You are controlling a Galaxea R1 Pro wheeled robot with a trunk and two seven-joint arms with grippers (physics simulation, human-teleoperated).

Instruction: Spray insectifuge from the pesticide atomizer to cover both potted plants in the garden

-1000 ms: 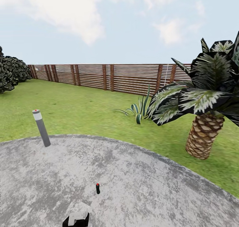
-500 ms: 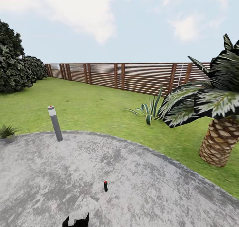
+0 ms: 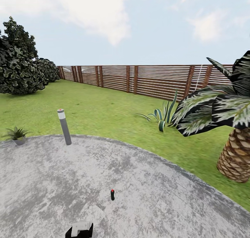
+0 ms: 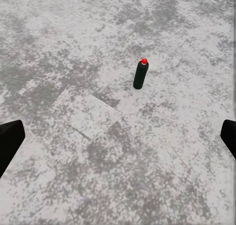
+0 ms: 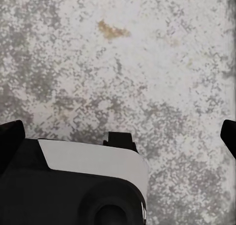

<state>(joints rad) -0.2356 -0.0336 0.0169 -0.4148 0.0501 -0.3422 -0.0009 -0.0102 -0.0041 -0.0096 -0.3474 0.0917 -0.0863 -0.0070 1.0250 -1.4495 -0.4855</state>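
While the pesticide atomizer (image 3: 112,194) (image 4: 140,74) stands upright on the grey patio (image 3: 156,196), it's well in front of the lamp post (image 3: 64,126), touching nothing. One potted plant (image 3: 16,135) sits at patio edge, left of the post. Left gripper (image 4: 118,139): fingers spread wide, empty, atomizer beyond them. Right gripper (image 5: 118,136): also spread, over bare stone.

Pesticide atomizer (image 3: 112,194) stands upright on patio (image 3: 156,196).
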